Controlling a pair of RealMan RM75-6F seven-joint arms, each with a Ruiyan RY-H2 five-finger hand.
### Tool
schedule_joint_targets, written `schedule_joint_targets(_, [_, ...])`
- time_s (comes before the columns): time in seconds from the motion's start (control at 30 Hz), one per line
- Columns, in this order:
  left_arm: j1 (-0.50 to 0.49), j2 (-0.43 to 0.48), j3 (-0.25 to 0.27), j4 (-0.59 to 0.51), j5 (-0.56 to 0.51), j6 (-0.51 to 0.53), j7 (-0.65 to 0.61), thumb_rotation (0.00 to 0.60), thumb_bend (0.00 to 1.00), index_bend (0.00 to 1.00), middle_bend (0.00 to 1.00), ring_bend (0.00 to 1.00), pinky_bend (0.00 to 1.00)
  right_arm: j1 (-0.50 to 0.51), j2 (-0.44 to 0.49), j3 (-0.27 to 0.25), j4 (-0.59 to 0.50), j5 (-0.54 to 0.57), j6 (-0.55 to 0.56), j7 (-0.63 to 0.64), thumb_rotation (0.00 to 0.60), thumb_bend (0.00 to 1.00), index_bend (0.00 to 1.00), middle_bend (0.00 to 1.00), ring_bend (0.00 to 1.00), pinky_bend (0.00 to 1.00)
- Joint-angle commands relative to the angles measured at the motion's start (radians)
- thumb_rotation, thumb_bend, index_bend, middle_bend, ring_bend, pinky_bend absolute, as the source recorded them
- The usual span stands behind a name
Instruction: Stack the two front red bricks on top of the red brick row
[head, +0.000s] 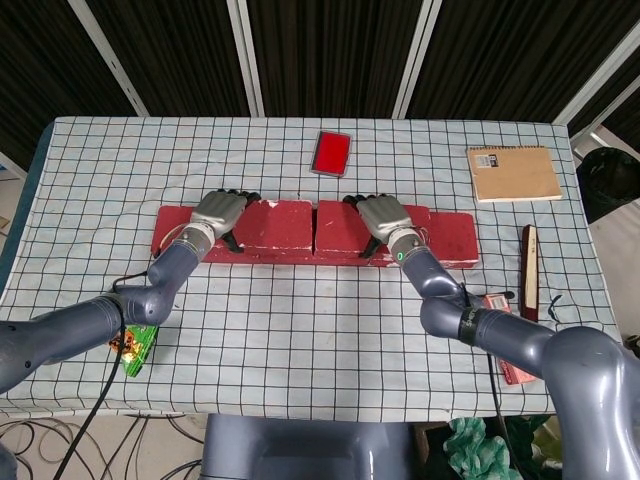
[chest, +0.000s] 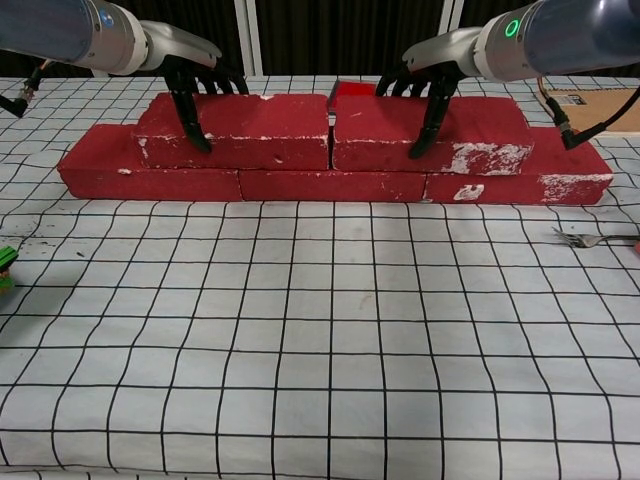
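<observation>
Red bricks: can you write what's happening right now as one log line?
stage: both bricks stacked | left hand: grips left top brick | right hand: grips right top brick | base: red brick row

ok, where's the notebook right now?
Head view only: the tan spiral notebook lies flat at the table's far right, behind the right end of the red brick row and right of the small red card.

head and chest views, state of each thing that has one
left hand: grips the left top brick
right hand: grips the right top brick
left top brick: on the bottom row
right top brick: on the row
notebook: closed, flat
</observation>
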Motion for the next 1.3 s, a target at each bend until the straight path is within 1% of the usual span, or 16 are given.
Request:
schedule_joint_targets(0.03, [-0.001,-0.001,0.001,0.002,-0.002,-0.002,0.001,0.6,0.18,0.21,0.2,0.11,0.18,0.0,-0.001,0.0,0.002,-0.002,-0.002,0.001,0.6,0.17,0.27,0.2,0.19,0.19])
schedule_joint_targets(0.13, [-0.001,-0.001,0.003,0.004,-0.003,-0.004,0.002,0.6,0.17,0.21,0.19,0.1,0.18,0.0,-0.002,0.001,0.006,-0.004,-0.003,0.004,0.6,0.17,0.26,0.18,0.17,0.19])
schedule_joint_targets(0.33, [-0.003,-0.004,0.004,0.009,-0.005,-0.01,0.002,0.6,0.12,0.17,0.18,0.09,0.18,0.001,-0.004,-0.004,0.011,-0.003,-0.015,0.005,0.6,0.14,0.16,0.12,0.1,0.19])
schedule_joint_targets(0.53, [-0.005,0.0,0.004,0.008,-0.004,-0.017,-0.001,0.6,0.1,0.15,0.17,0.08,0.17,0.003,-0.006,-0.007,0.016,-0.001,-0.023,0.009,0.6,0.11,0.1,0.07,0.06,0.18])
schedule_joint_targets(0.67, [-0.004,0.001,0.003,0.009,-0.001,-0.019,-0.005,0.6,0.07,0.14,0.16,0.05,0.13,0.004,-0.006,-0.006,0.016,-0.002,-0.024,0.011,0.6,0.1,0.1,0.06,0.05,0.16])
schedule_joint_targets(0.93, [0.0,0.005,-0.005,0.009,0.013,-0.021,-0.017,0.6,0.07,0.12,0.13,0.0,0.09,0.004,-0.007,-0.006,0.017,-0.005,-0.021,0.016,0.6,0.1,0.1,0.06,0.04,0.15])
schedule_joint_targets(1.3, [-0.002,0.005,0.0,0.013,0.012,-0.028,-0.022,0.6,0.05,0.1,0.12,0.0,0.08,0.005,-0.003,-0.01,0.014,-0.008,-0.025,0.02,0.6,0.1,0.09,0.06,0.02,0.14])
